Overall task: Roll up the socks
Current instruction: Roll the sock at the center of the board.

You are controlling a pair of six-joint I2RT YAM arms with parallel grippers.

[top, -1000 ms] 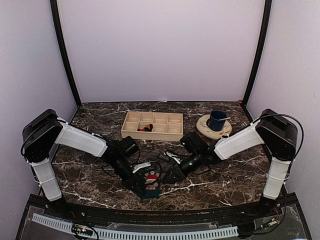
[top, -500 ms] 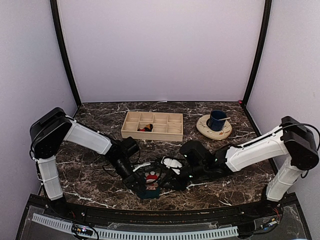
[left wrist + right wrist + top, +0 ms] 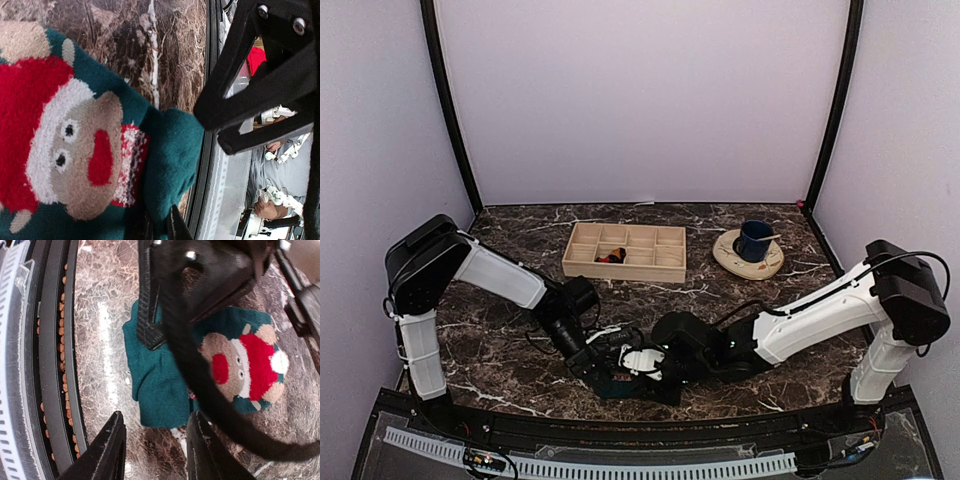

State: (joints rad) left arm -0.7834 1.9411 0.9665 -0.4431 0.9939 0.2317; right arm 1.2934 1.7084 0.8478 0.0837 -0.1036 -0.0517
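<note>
**While both arms meet at the near edge, one sock lies under them**

Where the left arm (image 3: pixel 500 278) and right arm (image 3: pixel 810 312) come together, we see the teal sock (image 3: pixel 160 385) lying on the table (image 3: pixel 790 350), close to the black rail along the near edge. Its Santa (image 3: pixel 245 365) faces up. The side of the sock nearest the rail is plain teal and looks doubled over.

We find the left jaws almost closed. One ribbed finger (image 3: pixel 146 315) presses on the teal edge, and in the left wrist view the fabric bunches right up against them, so they appear to pinch the sock.

We find the right jaws partly open with nothing between them. Their fingers (image 3: pixel 107 450) hang apart above the sock's rail-side edge and the bare marble beside it.

Well back from this sits a wooden tray (image 3: pixel 625 270). In its front row, left of centre, lies the black sock (image 3: pixel 610 257), showing orange-red, though it is too small for us to read a pattern. A blue cup (image 3: pixel 755 240) stands on a plate (image 3: pixel 735 262) to the right of the tray.
</note>
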